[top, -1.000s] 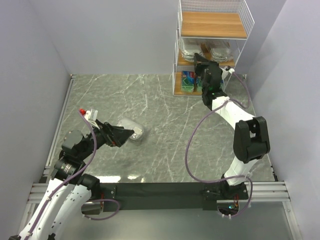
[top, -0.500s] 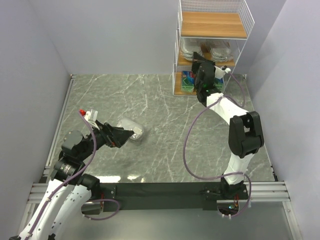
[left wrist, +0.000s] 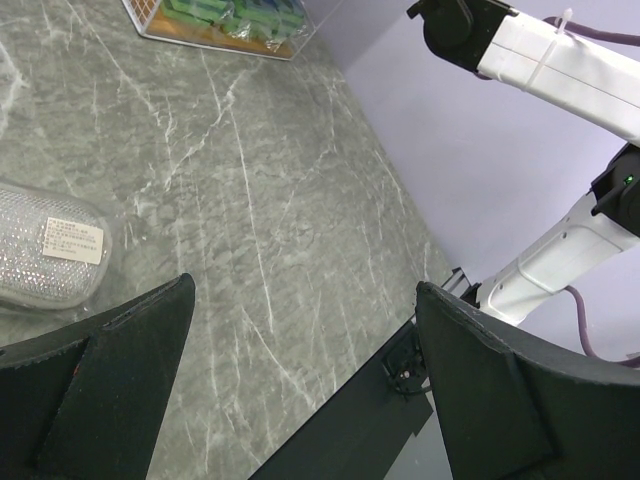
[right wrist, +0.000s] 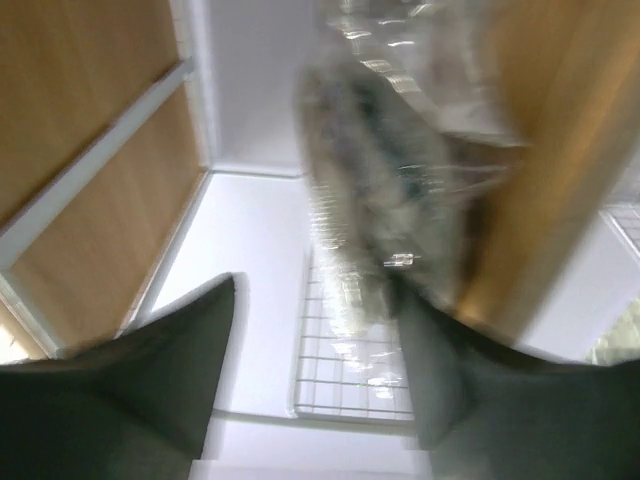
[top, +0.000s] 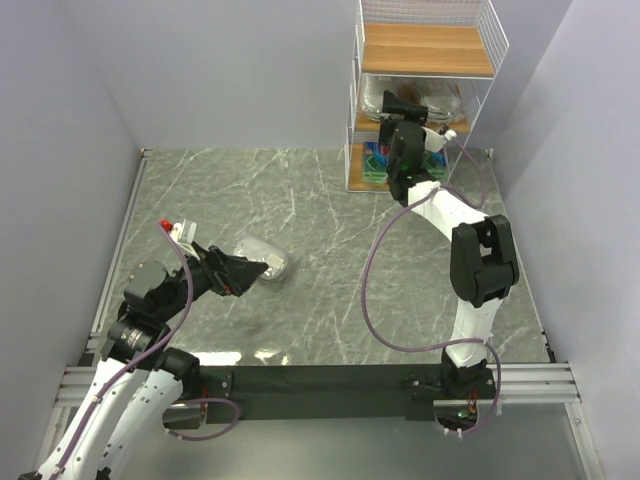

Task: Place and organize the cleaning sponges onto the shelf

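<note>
- The shelf [top: 425, 50] stands at the far right corner of the counter [top: 330, 230].
- Green sponge packs [top: 378, 160] sit on its bottom board. Silvery sponge packs [top: 375, 100] sit on the middle board. The top board is bare.
- One more silvery pack [top: 265, 258] lies on the counter, well apart from the shelf. It looks like the last one to put away.
- The left end effector [top: 248, 272] sits well above the counter, to the side of that pack, and points at it. Its jaws are wide apart and hold nothing. In the left wrist view, the pack [left wrist: 50, 245] lies off to the left of the gap, not in the middle of it.
- The right end effector [top: 405, 108] is up at the middle board. The right wrist view is blurry, but its jaws are apart with wall, wire and part of a silvery pack showing in the gap. A silvery pack [right wrist: 390, 200] is very close to it. I cannot tell if it touches a finger.
- To do this well, the left arm should line up first, so the pack sits in the middle of the gap.
- It should squeeze across the short side. The clear wrap looks slippery, so it should close slowly.
- The right arm should back straight out, so it does not knock the packs or catch the wire sides.
</note>
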